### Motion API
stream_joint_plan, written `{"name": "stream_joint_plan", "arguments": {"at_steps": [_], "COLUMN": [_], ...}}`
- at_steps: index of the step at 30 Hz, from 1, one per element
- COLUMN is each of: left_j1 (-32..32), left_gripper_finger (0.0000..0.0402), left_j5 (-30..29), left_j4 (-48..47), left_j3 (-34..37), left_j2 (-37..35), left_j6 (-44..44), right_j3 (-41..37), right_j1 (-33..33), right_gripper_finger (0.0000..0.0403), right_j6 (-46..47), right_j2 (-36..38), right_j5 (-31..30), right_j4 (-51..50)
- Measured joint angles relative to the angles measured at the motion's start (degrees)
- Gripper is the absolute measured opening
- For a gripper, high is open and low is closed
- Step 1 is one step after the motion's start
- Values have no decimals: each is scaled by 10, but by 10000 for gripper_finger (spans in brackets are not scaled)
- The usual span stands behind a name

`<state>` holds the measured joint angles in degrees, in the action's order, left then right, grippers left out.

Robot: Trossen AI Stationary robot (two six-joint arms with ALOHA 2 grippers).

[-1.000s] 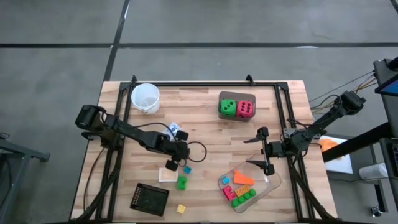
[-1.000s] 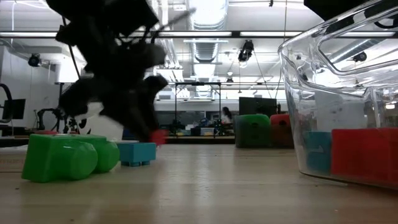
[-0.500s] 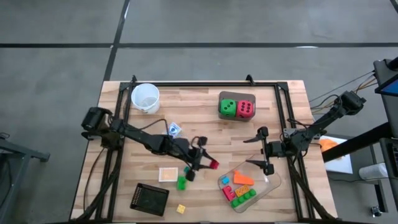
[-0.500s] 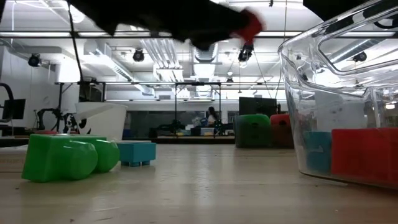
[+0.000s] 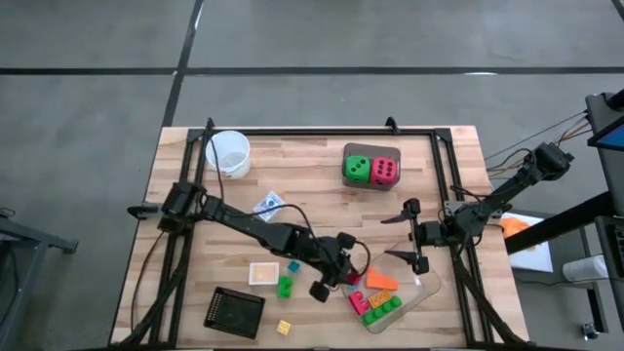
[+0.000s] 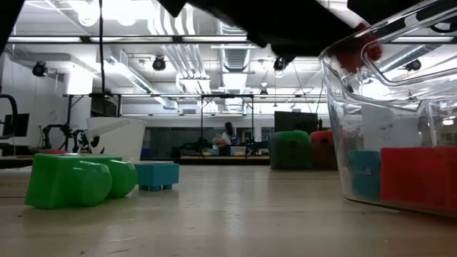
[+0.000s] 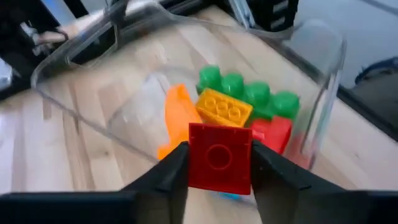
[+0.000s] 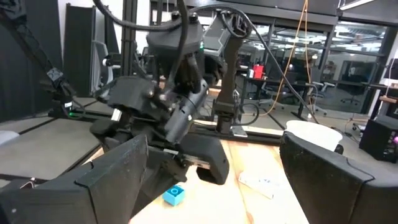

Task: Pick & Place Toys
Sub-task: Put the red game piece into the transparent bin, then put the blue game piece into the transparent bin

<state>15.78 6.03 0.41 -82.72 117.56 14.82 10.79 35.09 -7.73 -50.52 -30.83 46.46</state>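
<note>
The left hand [image 5: 343, 270] has swung across the table [image 5: 322, 185] from the loose bricks to the near edge of the clear tray [image 5: 427, 284], carrying a small red brick [image 7: 219, 158] pinched between its fingers [image 7: 166, 176], which the left wrist view shows closed narrow on the brick's two sides. Half a second ago this hand was partway over with the red brick showing at its tip; a second ago it was down among the loose pieces. Now the brick hangs just at the tray's rim, with the orange wedge [image 7: 176, 116], a yellow brick [image 7: 224, 107], a green brick [image 7: 249, 90] and another red piece just ahead of the hand inside the tray. Behind the hand, a green brick [image 5: 285, 286], a small blue brick [image 5: 292, 265] and a yellow brick [image 5: 284, 327] lie loose on the table, and the two dice [image 5: 370, 169] sit well off beyond it. The right hand [image 5: 408, 238] waits with fingers spread wide, holding nothing, just beside the tray's far side. By my reading the carry is nearly done, the release is next, and several toys remain to be fetched
</note>
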Motion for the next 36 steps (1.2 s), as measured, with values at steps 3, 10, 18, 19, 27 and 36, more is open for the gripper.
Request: {"name": "stream_joint_plan", "arguments": {"at_steps": [3, 10, 18, 19, 27, 36], "left_j1": [1, 4, 23, 26, 33, 29], "left_gripper_finger": [211, 314, 295, 287, 232, 219], "left_j5": [0, 0, 0, -1, -54, -76], "left_j4": [6, -9, -80, -99, -276, -295], "left_j3": [-5, -5, -5, -5, 59, 191], "left_j2": [0, -2, -35, -42, -92, -137], "left_j6": [3, 4, -3, -3, -38, -44], "right_j3": [0, 0, 0, 0, 0, 1], "right_j1": [0, 0, 0, 0, 0, 0], "right_gripper_finger": [356, 356, 356, 356, 356, 356], "right_j6": [0, 0, 0, 0, 5, 9], "right_j2": [0, 0, 0, 0, 0, -2], "right_j5": [-1, -2, -2, -2, -2, -2], "right_j4": [0, -2, -3, -2, -7, -6]}}
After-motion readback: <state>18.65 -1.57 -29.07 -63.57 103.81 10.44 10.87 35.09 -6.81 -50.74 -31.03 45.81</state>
